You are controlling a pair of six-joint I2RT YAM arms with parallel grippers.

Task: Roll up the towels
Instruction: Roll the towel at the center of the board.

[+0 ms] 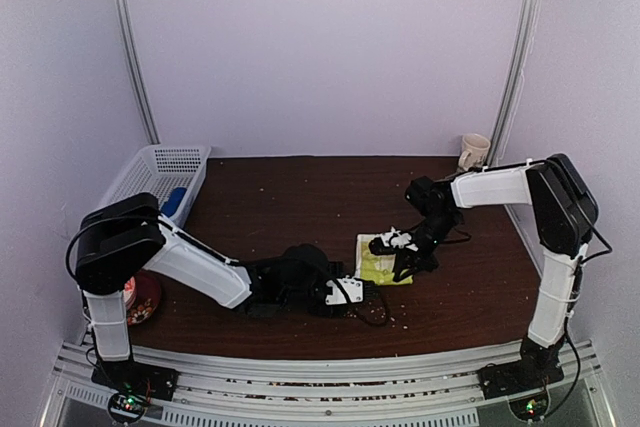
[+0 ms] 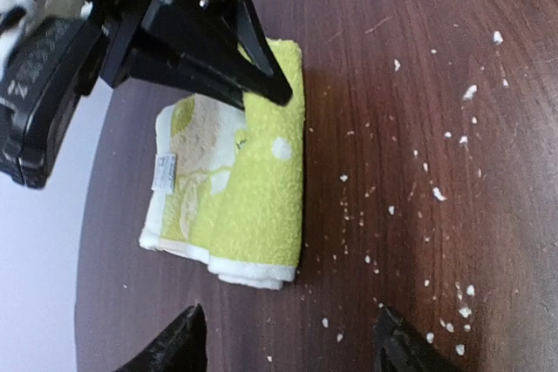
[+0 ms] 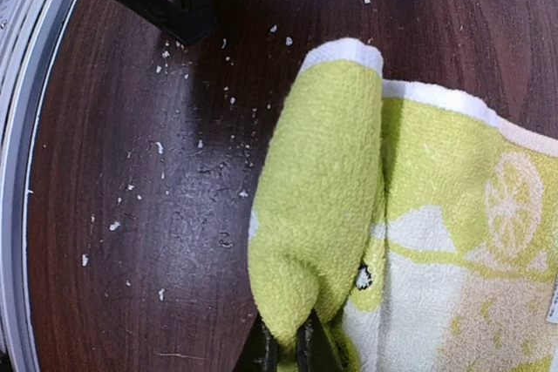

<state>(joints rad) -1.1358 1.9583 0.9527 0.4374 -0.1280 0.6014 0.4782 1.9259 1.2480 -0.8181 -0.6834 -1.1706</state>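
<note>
Robot test cell, lab setting. Plain pale wall panels (image 1: 330, 47) and metal uprights (image 1: 131, 47) stand behind the right claw (image 1: 402, 269). Dark wood-grain table (image 1: 300, 197) lies under it. Slotted aluminium rail (image 1: 330, 375) on its near side carries both arm bases.

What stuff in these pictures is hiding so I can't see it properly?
- Royal-blue terry towel: top view, mostly hidden by the white plastic basket wall.
- Yellow-green patterned towel: right wrist view, cut by the right edge; left wrist view, far end under the right gripper.
- Red round thing: top view, left arm covers part.
</note>
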